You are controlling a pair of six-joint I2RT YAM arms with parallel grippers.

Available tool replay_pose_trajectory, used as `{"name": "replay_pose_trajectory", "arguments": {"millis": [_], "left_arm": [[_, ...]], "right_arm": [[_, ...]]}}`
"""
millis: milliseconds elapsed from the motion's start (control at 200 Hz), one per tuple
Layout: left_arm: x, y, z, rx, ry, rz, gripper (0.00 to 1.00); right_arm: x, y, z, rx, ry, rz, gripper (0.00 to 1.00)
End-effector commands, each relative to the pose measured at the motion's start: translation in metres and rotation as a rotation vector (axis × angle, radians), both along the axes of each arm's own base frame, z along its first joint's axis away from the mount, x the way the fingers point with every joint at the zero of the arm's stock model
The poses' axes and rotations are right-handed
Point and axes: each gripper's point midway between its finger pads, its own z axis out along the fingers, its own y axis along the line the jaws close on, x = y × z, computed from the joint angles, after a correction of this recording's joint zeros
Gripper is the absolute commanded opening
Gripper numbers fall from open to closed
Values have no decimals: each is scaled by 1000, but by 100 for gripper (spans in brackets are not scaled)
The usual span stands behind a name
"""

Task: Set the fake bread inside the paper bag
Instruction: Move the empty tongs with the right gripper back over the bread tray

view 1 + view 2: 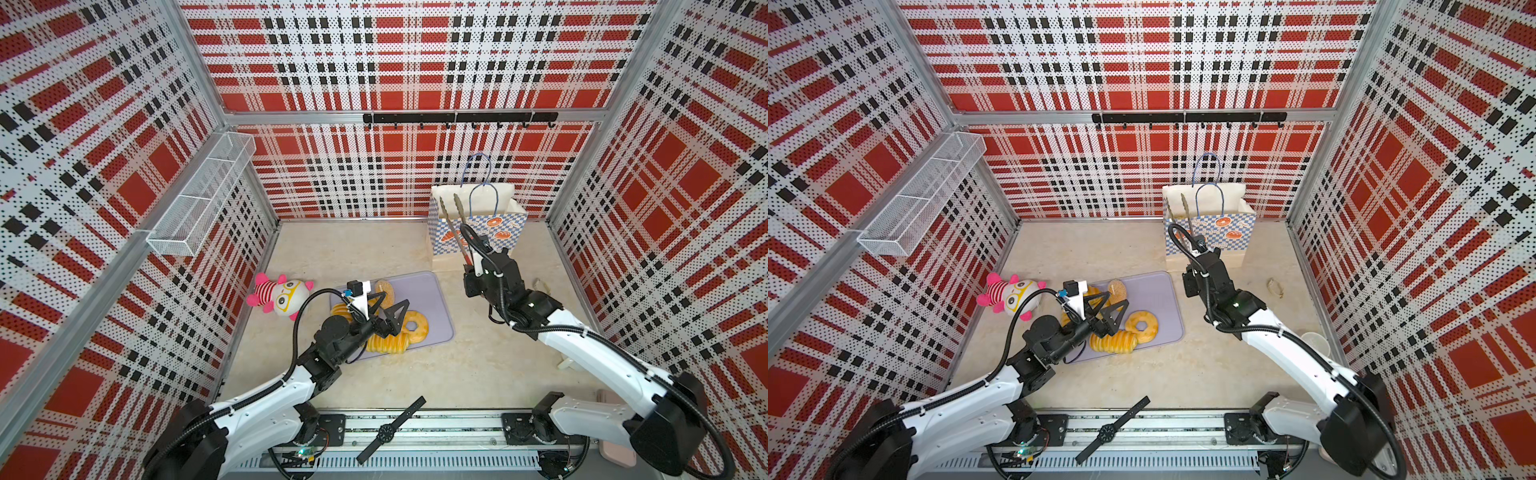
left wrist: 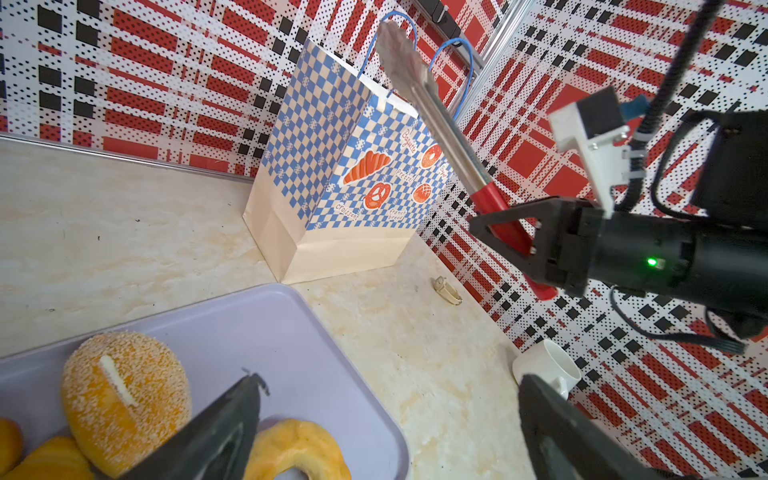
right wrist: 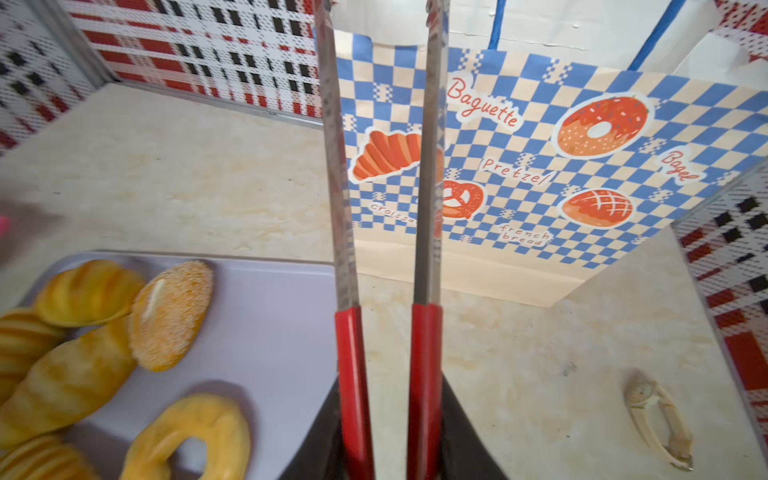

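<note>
Several golden fake bread pieces lie on a lavender tray: a ring doughnut, a ridged loaf and a seeded bun. My left gripper hovers open over them, holding nothing; the wrist view shows its fingers wide beside the doughnut. The paper bag stands upright and open at the back right. My right gripper is shut on the red handles of metal tongs. The tongs point up toward the bag's mouth with nothing between their tips.
A pink-striped plush doll lies left of the tray. A wristwatch rests at the front edge. A small beige clip and a white cup sit near the right wall. A wire basket hangs on the left wall.
</note>
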Motion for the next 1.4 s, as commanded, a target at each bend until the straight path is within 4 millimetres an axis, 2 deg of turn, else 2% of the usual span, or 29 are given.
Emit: {"name": "replay_pose_trajectory", "arguments": {"millis": [0, 160, 276, 391, 506, 611, 711, 897, 1027, 1258, 1393], "left_arm": [[3, 5, 0, 5, -15, 24, 98], [7, 9, -1, 5, -3, 52, 98], [19, 20, -7, 29, 54, 140, 98], [29, 33, -13, 50, 117, 223, 98], [33, 38, -15, 57, 177, 241, 98], [28, 43, -24, 79, 246, 250, 98], [19, 59, -38, 101, 265, 287, 98], [13, 75, -32, 71, 214, 326, 98], [17, 84, -43, 94, 235, 359, 98], [20, 75, -69, 145, 273, 318, 98], [23, 69, -75, 160, 293, 297, 98]], "right_arm": [[-20, 16, 26, 158, -41, 121, 29], [-47, 19, 17, 210, 3, 200, 29], [-63, 25, 4, 239, 63, 255, 29], [-77, 35, -19, 244, 165, 312, 30], [-87, 46, -45, 231, 276, 369, 31], [-94, 59, -66, 236, 378, 418, 31], [-100, 70, -85, 224, 472, 463, 31], [-95, 85, -100, 220, 516, 504, 33], [-94, 94, -110, 246, 550, 524, 34], [-87, 100, -119, 324, 553, 486, 34], [-84, 105, -123, 390, 549, 475, 34]]}}
